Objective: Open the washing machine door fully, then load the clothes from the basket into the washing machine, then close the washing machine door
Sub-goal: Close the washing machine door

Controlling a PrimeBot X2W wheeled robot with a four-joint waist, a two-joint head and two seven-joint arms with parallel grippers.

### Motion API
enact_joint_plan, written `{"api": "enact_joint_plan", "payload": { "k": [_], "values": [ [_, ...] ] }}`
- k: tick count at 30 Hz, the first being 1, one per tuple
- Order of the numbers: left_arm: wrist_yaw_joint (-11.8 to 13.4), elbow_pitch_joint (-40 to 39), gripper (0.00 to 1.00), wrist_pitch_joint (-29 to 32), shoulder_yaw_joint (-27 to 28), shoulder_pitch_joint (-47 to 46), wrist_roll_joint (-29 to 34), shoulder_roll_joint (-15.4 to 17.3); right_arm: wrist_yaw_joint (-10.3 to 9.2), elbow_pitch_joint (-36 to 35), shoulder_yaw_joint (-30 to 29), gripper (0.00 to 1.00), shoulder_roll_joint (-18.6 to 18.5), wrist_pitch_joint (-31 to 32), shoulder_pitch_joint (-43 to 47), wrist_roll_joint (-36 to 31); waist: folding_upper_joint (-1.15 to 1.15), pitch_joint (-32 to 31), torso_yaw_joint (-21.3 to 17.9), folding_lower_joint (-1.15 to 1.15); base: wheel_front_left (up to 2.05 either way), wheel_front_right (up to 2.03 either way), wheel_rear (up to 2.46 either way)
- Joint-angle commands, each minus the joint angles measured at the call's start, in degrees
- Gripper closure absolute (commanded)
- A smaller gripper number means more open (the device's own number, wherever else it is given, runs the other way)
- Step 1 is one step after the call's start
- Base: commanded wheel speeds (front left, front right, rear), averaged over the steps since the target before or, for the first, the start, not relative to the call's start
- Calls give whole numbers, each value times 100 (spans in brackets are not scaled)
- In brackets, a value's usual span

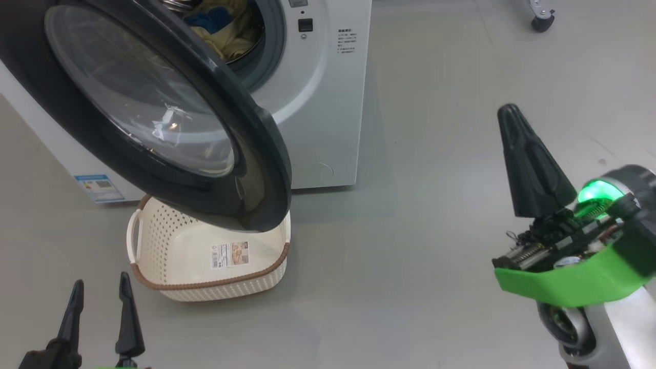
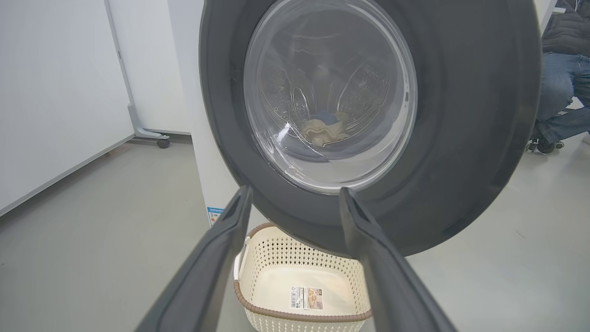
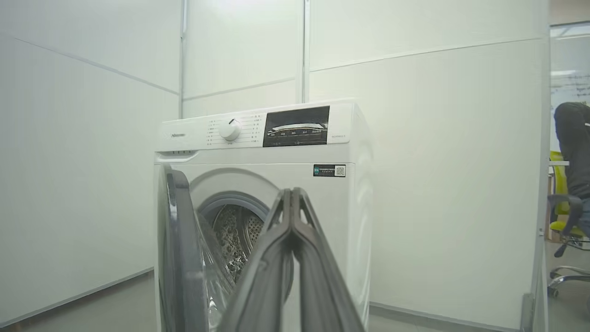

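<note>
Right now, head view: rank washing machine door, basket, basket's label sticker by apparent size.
1. washing machine door, though nearness to the camera enlarges it.
2. basket, partly hidden under the door.
3. label sticker.

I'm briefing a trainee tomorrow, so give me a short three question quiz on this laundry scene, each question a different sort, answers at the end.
1. True or false: the basket holds nothing but its label sticker.
2. Multiple choice: the clothes lie A in the basket, B inside the washing machine, C half in each.
3. Short answer: which is shut, the left gripper or the right gripper?
Key: 1 true. 2 B. 3 the right gripper.
</note>
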Motion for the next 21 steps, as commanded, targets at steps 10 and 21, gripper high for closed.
{"api": "enact_joint_plan", "payload": {
  "k": [10,21],
  "values": [
    [-143,-66,0,-63,223,-413,106,-137,-16,-590,1352,100,-233,81,-1479,115,0,69,353,0,0,0,0],
    [-330,15,0,-63,207,-619,138,-344,-16,-60,2664,100,73,224,-1947,490,0,377,949,0,0,0,0]
  ]
}}
